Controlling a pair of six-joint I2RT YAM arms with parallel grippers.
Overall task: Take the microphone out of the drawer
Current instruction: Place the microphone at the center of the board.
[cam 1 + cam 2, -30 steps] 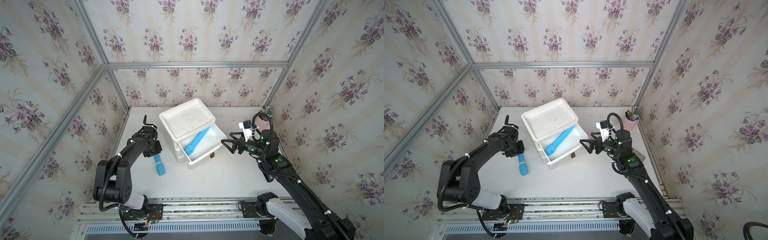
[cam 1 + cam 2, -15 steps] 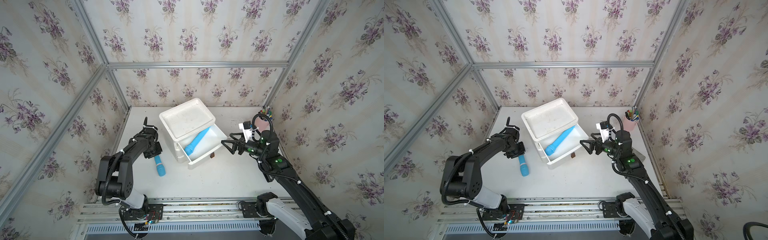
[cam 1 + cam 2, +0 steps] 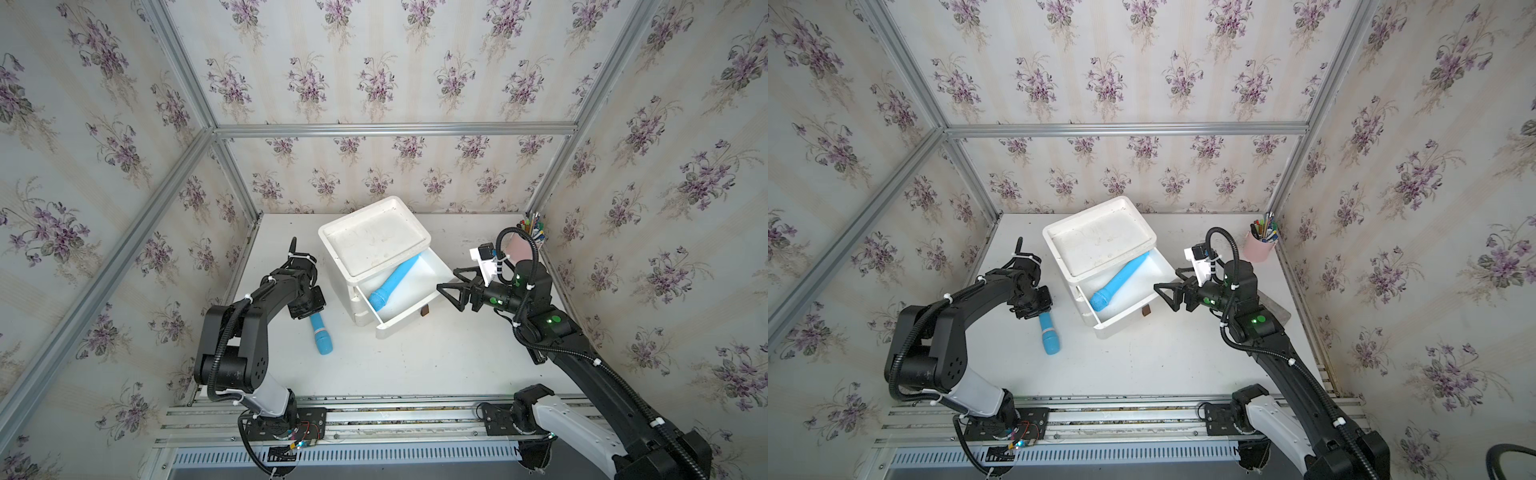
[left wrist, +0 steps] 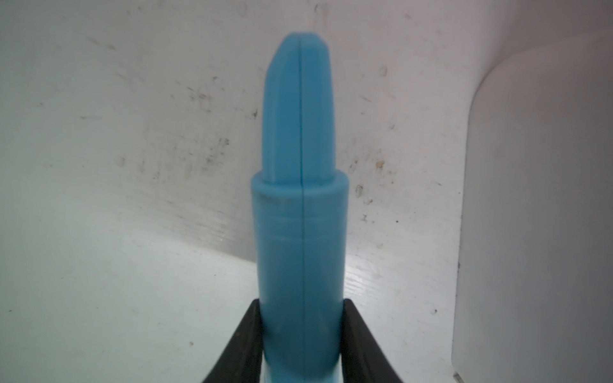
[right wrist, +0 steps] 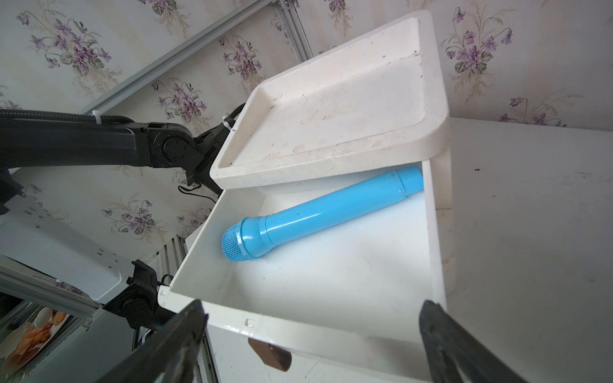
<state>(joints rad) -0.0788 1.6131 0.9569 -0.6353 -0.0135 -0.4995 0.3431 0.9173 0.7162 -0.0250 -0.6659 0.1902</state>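
A blue microphone (image 3: 392, 282) (image 3: 1119, 282) (image 5: 318, 212) lies slantwise in the pulled-out white drawer (image 3: 411, 312) (image 3: 1129, 320) (image 5: 298, 326), mesh head toward the drawer's front. My right gripper (image 3: 446, 277) (image 3: 1165, 277) (image 5: 313, 308) hangs open just outside the drawer's front right corner, holding nothing. A second blue microphone (image 3: 321, 336) (image 3: 1049, 336) (image 4: 300, 199) lies on the table left of the drawer unit. My left gripper (image 3: 311, 311) (image 3: 1038, 309) (image 4: 302, 305) is shut on its handle.
The white drawer unit (image 3: 374, 237) (image 3: 1100, 232) has a shallow tray top. A brown pull tab (image 3: 424, 311) (image 5: 270, 354) hangs on the drawer front. A pink cup of pens (image 3: 525, 245) (image 3: 1260, 247) stands in the back right corner. Papered walls enclose the table.
My left arm has folded slightly, and the microphone in its grip has slid a little toward the table's front. The right arm has moved slightly to the left; the drawer has not moved.
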